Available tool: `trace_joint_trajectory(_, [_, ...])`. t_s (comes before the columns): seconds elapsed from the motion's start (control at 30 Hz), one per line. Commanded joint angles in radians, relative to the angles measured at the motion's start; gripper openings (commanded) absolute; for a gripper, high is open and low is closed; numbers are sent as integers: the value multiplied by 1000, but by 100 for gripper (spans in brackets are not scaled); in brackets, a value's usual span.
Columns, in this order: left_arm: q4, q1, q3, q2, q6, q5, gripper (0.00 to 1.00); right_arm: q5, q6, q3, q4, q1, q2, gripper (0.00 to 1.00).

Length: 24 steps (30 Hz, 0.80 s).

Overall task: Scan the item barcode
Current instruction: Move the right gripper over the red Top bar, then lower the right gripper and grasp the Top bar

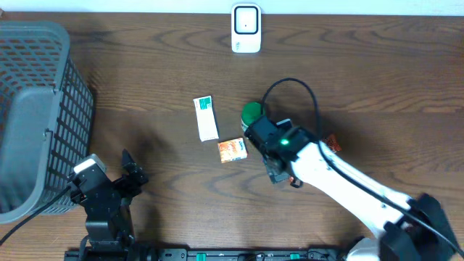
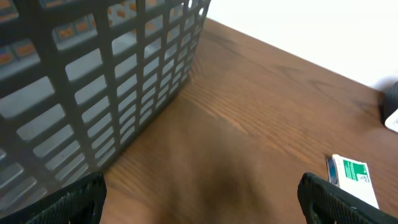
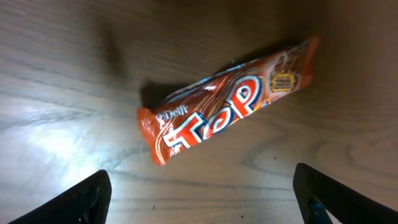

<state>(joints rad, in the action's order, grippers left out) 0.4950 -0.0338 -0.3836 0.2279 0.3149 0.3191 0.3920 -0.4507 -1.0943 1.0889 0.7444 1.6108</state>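
One desk (image 1: 145,58) carries one grey basket (image 1: 69,109), one white scanner (image 1: 246,29), two boxes, a white-green box (image 1: 206,117) and an orange box (image 1: 232,150), one green round thing (image 1: 251,112) and one bar (image 3: 230,115). Two arms: left arm (image 1: 105,203), right arm (image 1: 341,177).

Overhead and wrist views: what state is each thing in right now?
Basket: upright, at the left.
White-green box: lying flat, untouched.
Orange packet: lying flat, untouched.
Green round item: partly hidden behind the right arm.
Snack bar: lying flat, wrapped, not gripped.
Scanner: standing at the far edge.
Left gripper: jaws open, empty.
Right gripper: jaws open, above the snack bar.
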Motion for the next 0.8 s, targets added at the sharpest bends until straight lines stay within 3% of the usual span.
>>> trace_joint_trajectory(0.0, [18,5,3,-2,5,3,98,52,-73,-14,-1,21,80,89])
trace_joint_trajectory(0.23, [29,5,3,-2,5,3,98,52,-72,-14,-34,35,163,89])
trace_joint_trajectory(0.77, [29,5,3,-2,5,3,98,51,-73,-3,-68,34,175,87])
